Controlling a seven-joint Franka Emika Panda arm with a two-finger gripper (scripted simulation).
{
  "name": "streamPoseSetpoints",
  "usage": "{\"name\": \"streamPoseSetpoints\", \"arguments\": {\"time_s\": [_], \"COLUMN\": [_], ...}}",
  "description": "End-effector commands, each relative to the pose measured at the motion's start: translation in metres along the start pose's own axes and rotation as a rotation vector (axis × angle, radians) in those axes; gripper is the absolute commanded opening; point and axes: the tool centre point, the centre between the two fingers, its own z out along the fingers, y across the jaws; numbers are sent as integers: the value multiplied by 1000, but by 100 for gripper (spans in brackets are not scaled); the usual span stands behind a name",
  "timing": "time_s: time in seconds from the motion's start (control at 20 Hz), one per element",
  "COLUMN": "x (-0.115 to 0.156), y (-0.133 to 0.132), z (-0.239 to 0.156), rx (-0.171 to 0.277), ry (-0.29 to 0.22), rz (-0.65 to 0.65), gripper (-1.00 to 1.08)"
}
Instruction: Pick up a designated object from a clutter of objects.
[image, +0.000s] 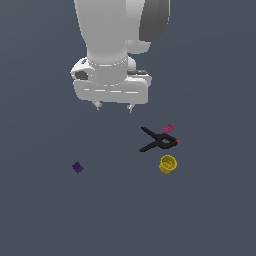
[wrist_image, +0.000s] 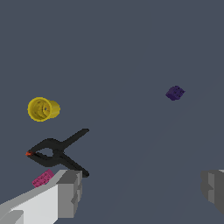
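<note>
The designated object, a tiny dark purple block (image: 77, 167) (wrist_image: 175, 92), lies alone on the grey floor toward the exterior view's left. My gripper (image: 114, 106) (wrist_image: 142, 192) hangs well above the floor, open and empty, its grey fingers (wrist_image: 70, 192) wide apart. It is up and to the right of the purple block, apart from it. The rest of the clutter sits toward the exterior view's right: a black spring clamp (image: 159, 140) (wrist_image: 59, 153) with a red tip, a small magenta block (image: 168, 128) (wrist_image: 43, 179) and a small yellow cup (image: 168, 164) (wrist_image: 43, 109).
The white arm body (image: 115, 45) fills the upper middle of the exterior view. The floor (image: 45, 215) is plain dark grey, with a wide gap between the purple block and the other three items.
</note>
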Motion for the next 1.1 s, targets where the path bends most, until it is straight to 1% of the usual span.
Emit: {"name": "streamPoseSetpoints", "arguments": {"time_s": [0.0, 0.25, 0.45, 0.75, 1.05], "x": [6, 24, 42, 72, 93], "y": [5, 19, 37, 75, 118], "z": [7, 27, 52, 102, 159], "rx": [3, 12, 19, 26, 22], "ry": [0, 2, 4, 10, 17], "rz": [20, 84, 157, 296, 437], "gripper": [100, 100, 100, 100, 100]}}
